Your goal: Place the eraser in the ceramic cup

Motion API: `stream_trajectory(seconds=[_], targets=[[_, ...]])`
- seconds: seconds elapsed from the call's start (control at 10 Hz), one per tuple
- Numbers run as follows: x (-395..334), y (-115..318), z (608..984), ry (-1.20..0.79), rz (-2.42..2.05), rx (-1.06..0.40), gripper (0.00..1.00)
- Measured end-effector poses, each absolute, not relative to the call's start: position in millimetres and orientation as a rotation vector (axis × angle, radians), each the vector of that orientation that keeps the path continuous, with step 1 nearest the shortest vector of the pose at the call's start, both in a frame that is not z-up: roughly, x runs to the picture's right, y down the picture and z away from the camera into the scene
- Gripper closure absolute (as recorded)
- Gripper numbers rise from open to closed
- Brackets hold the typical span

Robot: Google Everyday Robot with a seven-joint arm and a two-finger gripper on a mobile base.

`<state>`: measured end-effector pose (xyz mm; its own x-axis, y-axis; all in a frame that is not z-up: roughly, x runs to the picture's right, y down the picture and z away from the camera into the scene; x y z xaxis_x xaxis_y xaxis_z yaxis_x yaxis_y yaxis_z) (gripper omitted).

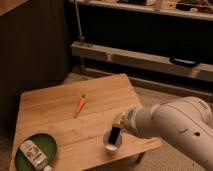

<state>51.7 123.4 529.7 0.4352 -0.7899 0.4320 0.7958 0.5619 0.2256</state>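
Gripper (119, 124) over front-right edge of wooden plank table (60, 107); clamped. Eraser (115, 135): black flat block, upright, lower end above mouth of ceramic cup (106, 144). Cup round, whitish, smooth. Judged: insertion, letting go and retreat left. Tapered orange carrot (80, 105) mid-table, well apart

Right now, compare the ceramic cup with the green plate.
The ceramic cup is small and whitish; the green plate is far wider and flat. The cup sits under the gripper with the eraser above its mouth; the plate holds a bottle. Both are round.
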Motion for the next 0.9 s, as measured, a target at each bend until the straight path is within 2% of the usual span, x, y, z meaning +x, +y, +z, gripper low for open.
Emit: stream_trajectory(seconds=[0.4,0.5,0.9], targets=[[52.3,128.6,550.9,-0.547,-0.976,-0.025,1.00],[50.9,130.1,557.0,-0.551,-0.973,-0.027,0.95],[45.5,129.2,579.1,-0.563,-0.974,-0.035,0.57]])
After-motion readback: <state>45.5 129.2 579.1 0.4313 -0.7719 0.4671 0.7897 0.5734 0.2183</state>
